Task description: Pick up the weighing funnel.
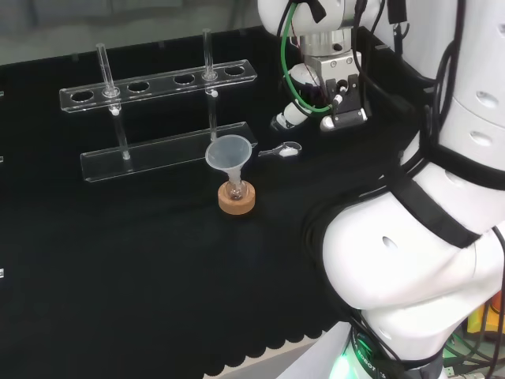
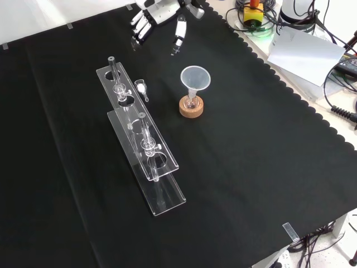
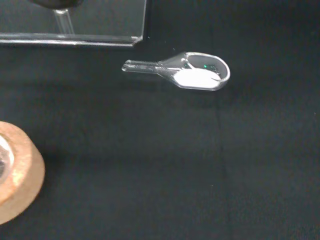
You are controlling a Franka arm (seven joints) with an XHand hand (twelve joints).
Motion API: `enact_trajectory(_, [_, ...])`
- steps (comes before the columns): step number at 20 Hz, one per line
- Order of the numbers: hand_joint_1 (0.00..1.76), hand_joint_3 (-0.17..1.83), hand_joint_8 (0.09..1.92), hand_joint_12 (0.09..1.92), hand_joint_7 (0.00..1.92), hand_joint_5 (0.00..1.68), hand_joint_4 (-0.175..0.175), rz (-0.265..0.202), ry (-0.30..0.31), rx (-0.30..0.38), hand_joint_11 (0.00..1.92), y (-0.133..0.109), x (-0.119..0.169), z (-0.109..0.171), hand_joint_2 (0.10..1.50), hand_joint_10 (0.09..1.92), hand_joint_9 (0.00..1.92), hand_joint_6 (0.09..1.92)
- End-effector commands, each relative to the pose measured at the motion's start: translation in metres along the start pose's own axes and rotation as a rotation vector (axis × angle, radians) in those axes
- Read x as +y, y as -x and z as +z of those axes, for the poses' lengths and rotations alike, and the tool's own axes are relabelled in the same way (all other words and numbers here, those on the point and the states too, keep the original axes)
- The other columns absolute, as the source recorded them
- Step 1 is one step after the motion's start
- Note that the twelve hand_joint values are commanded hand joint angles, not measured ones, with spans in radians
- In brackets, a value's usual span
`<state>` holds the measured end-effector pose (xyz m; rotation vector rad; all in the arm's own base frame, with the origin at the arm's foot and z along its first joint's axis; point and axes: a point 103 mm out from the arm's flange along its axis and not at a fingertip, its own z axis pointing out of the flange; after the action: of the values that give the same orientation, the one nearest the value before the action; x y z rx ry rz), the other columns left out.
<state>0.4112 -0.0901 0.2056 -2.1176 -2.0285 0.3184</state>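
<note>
The weighing funnel (image 3: pixel 192 74) lies flat on the table (image 2: pixel 251 167), just left of the funnel (image 2: pixel 195 78) in the front view, between it and the far end of the clear rack (image 2: pixel 139 139). A white patch, likely powder, sits in its bowl. The robot hand (image 2: pixel 159 14) hovers beyond the funnel, fingers spread and relaxed, holding nothing.

The step in hand appears to be the approach. To do it well, the robot hand should probably come down over the weighing funnel on the side away from the funnel. It should then pinch across the bowl's walls or the short stem and lift level so the white contents stay in. The rack's edge is close, so the fingers have little room there. A knock to the funnel could tip it in its small flask (image 2: pixel 191 101).

Counted: one weighing funnel, one funnel, one small flask, one cork ring (image 2: pixel 191 108), one rack and two upright tubes (image 2: pixel 146 137) in it.
</note>
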Motion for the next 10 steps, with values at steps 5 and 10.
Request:
enact_trajectory(5, [0.71,0.41,0.7,1.42,0.29,0.47,-0.067,-0.024,-0.017,0.069,0.24,0.034,0.059,0.03,0.71,0.63,0.54,0.09])
enact_trajectory(10, [0.76,0.43,0.7,1.42,0.29,0.47,-0.067,-0.029,-0.056,0.075,0.26,0.036,0.075,0.048,0.7,0.63,0.55,0.09])
